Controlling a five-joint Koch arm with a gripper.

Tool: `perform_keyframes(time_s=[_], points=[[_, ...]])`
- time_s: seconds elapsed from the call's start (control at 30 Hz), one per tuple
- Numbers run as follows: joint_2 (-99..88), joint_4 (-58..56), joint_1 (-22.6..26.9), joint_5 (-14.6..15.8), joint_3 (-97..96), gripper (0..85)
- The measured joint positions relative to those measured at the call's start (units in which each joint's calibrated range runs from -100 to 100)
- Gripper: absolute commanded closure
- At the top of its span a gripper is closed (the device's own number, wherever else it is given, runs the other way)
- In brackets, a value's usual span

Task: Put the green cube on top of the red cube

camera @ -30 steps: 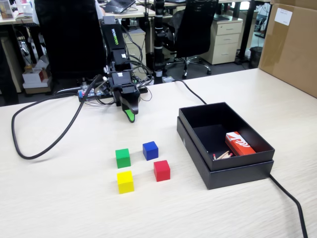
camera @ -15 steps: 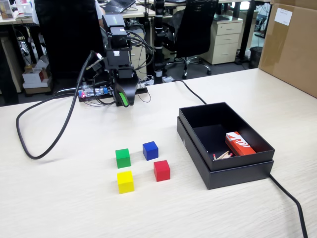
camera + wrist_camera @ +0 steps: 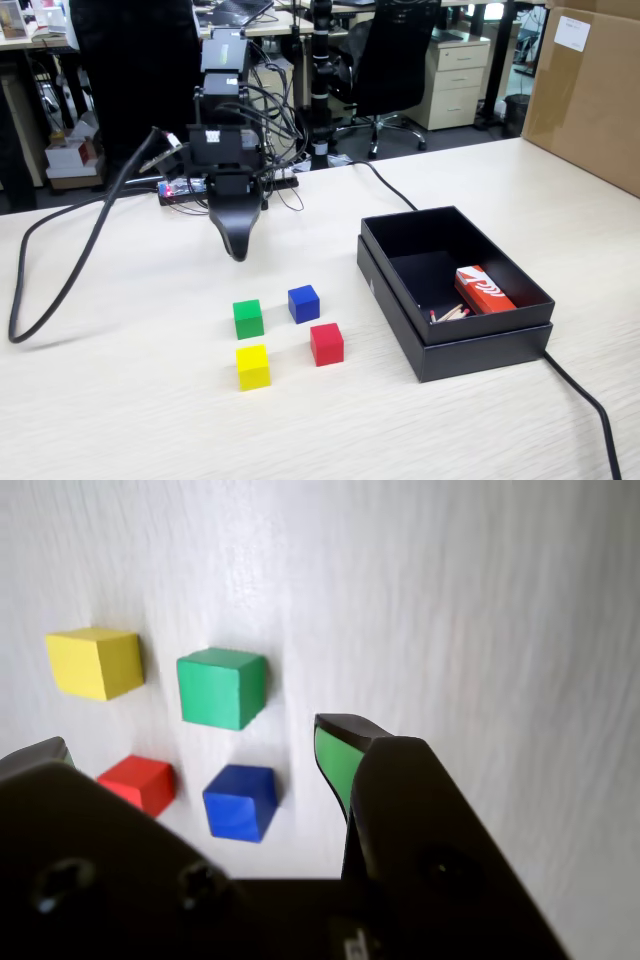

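Note:
The green cube point(image 3: 248, 318) sits on the pale wooden table, left of a blue cube point(image 3: 303, 303). The red cube point(image 3: 326, 343) lies in front of the blue one, about a cube's width right of the green one. My gripper point(image 3: 237, 245) hangs above the table behind the cubes, touching nothing. In the wrist view the green cube point(image 3: 220, 687), the red cube point(image 3: 140, 783) and the blue cube point(image 3: 240, 801) lie below my gripper point(image 3: 195, 742). Its jaws stand wide apart and empty, and the right fingertip point(image 3: 337, 752) has a green pad.
A yellow cube point(image 3: 253, 366) sits in front of the green one; it also shows in the wrist view point(image 3: 95, 662). An open black box point(image 3: 455, 350) stands to the right with a red-and-white carton point(image 3: 483, 290) inside. Black cables point(image 3: 70, 270) cross the table's left side and front right.

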Motion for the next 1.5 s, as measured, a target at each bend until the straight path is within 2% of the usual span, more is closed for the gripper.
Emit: perform_keyframes(time_s=[0.37,1.13,1.5], points=[[18.3,0.0,0.0,0.5,6.8,37.9],[30.8,0.0,0.6,1.8,12.5,38.2],[32.5,0.0,0.9,1.8,13.4,43.2]])
